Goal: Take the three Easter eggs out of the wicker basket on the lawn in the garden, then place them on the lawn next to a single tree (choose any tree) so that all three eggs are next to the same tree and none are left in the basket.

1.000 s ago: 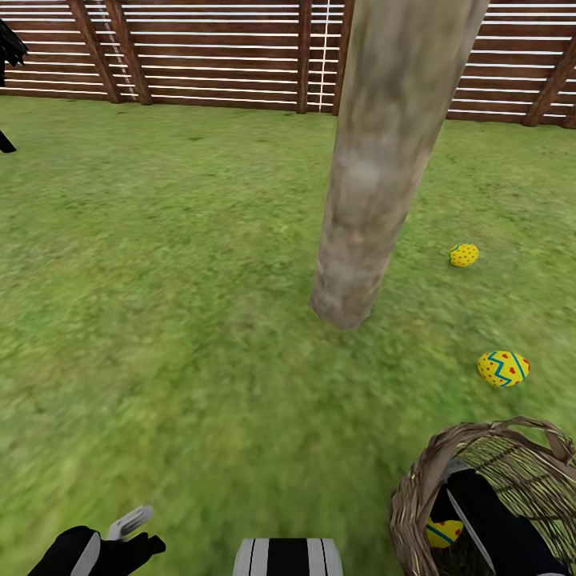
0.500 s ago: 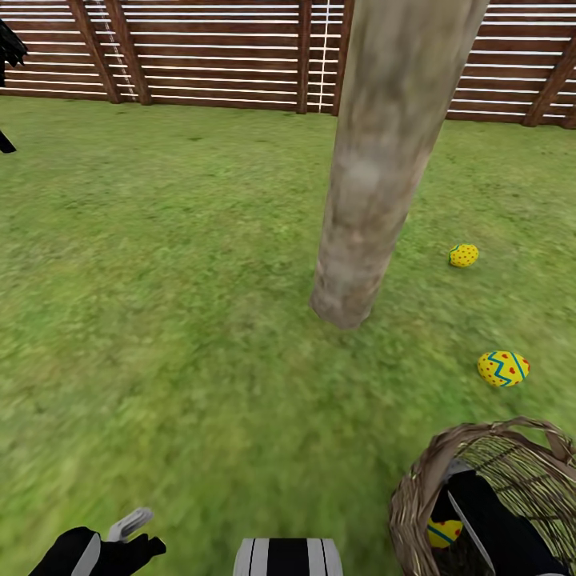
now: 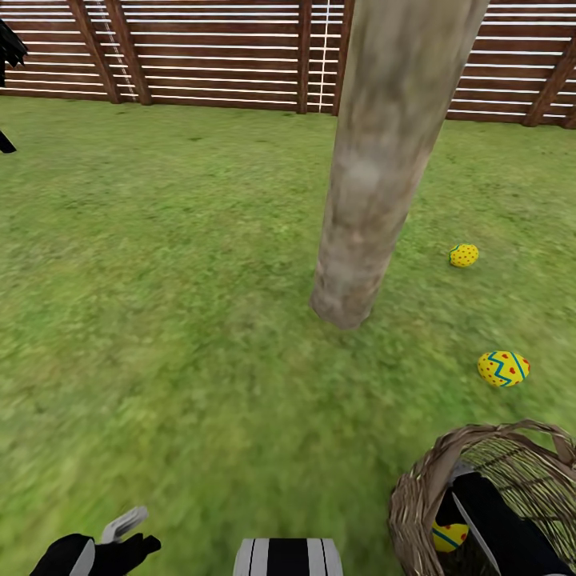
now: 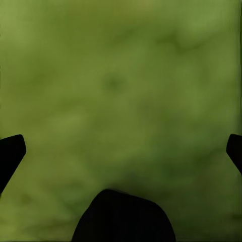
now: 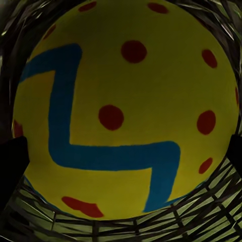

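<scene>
A thick pale tree (image 3: 364, 216) trunk rises from the lawn (image 3: 176, 280). Two yellow Easter eggs lie on the grass to its right, one farther off (image 3: 464, 255) and one nearer (image 3: 503, 368). The wicker basket (image 3: 416, 496) sits at the lower right with my right arm (image 3: 500, 524) reaching into it. A third egg (image 3: 449, 537) lies inside. In the right wrist view this egg (image 5: 126, 111) looms large between the wide-apart fingers of my right gripper (image 5: 123, 156), over the basket weave (image 5: 201, 222). My left gripper (image 3: 120, 534) hangs open over bare grass (image 4: 121, 91).
A brown slat fence (image 3: 224, 48) closes the garden at the back. A black tree (image 3: 8, 64) shows at the far left edge. Wide open grass spreads left of the trunk. My white-striped trunk (image 3: 288, 558) shows at the bottom edge.
The basket's rim and the egg inside it have shifted slightly lower in the head view along with my right arm. My left gripper has dropped a little. The trunk and the two lawn eggs stay put.
</scene>
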Robot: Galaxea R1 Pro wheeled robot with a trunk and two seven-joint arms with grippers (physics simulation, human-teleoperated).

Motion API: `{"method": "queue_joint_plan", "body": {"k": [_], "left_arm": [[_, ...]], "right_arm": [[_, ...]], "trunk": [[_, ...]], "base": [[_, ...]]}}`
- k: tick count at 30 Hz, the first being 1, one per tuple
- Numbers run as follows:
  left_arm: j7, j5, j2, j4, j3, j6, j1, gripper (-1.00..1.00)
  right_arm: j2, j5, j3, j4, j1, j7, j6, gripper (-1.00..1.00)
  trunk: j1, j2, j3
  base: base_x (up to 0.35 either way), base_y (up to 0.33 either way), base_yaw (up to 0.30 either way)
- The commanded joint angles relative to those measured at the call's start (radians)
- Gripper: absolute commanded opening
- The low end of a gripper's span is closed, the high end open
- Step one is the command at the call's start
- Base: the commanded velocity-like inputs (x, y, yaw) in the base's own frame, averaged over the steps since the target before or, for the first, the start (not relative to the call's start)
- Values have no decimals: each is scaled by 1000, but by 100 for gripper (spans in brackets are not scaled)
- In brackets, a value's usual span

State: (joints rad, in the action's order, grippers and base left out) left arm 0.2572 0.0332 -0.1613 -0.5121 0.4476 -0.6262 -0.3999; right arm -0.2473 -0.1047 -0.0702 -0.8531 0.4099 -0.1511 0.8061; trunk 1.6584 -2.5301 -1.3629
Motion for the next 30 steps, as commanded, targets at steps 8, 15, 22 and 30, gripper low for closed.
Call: {"method": "queue_joint_plan", "body": {"k": [8,15,22,30], "left_arm": [[9,-1,5,1,0,83,-1,100],[2,-2,11,1,0,88,0,100],[3,-1,11,0,0,88,-1,100],[5,-1,11,-3,0,88,-1,100]], "right_arm": [[0,-15,-2,9,-1,-6,5,-100],[-1,-15,-1,27,-1,-5,4,-100],[2,-15,-2,28,0,-5,2,-100],[2,-15,-1,28,0,-4,2,-100]], "trunk": [[-2,1,15],[-5,2,42],[-8,4,69],[-12,6,100]], "base": [[-8,0,0],[-188,-36,0],[-3,-1,0],[0,0,0]]}}
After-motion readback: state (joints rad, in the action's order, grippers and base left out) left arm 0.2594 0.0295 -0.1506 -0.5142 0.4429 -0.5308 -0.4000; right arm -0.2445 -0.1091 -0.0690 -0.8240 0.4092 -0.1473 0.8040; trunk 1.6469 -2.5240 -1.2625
